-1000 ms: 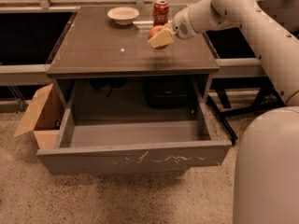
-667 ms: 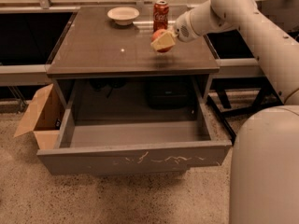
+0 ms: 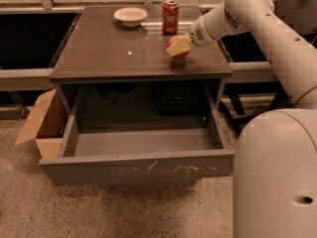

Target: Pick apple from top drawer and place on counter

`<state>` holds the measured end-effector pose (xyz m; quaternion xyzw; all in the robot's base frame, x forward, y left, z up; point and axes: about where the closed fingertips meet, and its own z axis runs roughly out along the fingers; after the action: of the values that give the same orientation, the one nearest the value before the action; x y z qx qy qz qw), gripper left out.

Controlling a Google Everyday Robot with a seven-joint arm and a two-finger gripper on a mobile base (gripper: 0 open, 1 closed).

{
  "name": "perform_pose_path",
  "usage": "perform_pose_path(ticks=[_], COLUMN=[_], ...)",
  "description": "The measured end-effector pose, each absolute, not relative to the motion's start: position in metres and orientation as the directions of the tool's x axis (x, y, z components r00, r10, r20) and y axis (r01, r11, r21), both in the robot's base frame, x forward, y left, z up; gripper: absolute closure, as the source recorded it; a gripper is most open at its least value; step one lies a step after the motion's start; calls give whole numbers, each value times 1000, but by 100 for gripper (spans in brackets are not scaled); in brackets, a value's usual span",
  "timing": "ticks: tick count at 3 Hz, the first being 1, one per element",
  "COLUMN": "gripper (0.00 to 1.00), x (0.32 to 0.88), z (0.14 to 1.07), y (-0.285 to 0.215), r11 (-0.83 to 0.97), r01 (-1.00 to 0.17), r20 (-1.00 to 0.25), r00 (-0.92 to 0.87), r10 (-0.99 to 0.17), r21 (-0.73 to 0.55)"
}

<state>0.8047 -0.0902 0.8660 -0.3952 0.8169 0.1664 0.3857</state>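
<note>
My gripper point(image 3: 178, 47) is over the right front part of the counter point(image 3: 114, 51) and is opening around the apple point(image 3: 182, 55), which is red and shows behind a cream fingertip point(image 3: 180, 45). The apple is low at the counter surface; I cannot tell whether it touches. The top drawer point(image 3: 138, 168) stands pulled out below the counter, its scratched front panel toward me, and dark items show at the back inside it.
A red soda can point(image 3: 171, 17) stands just behind the gripper. A white bowl point(image 3: 131, 16) sits at the counter's back. An open cardboard box point(image 3: 42, 125) lies on the floor left of the drawer. My white body point(image 3: 277, 177) fills the lower right.
The gripper with the apple has moved down and a little to the right, toward the counter surface in front of the can.
</note>
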Motion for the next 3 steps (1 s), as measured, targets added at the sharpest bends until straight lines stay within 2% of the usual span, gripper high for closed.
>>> perform_pose_path(ticks=[1,2,3], gripper=[31,8,0], x=[813,818,821], z=[861,861,866], y=[-102,-109,-116], r11=[650,660,670], r01=[-759,-750,-740], r20=[-734,-723,-729], r00=[-418,-427,-427], r10=[-536,-543,-535], r21=[-43,-52,-57])
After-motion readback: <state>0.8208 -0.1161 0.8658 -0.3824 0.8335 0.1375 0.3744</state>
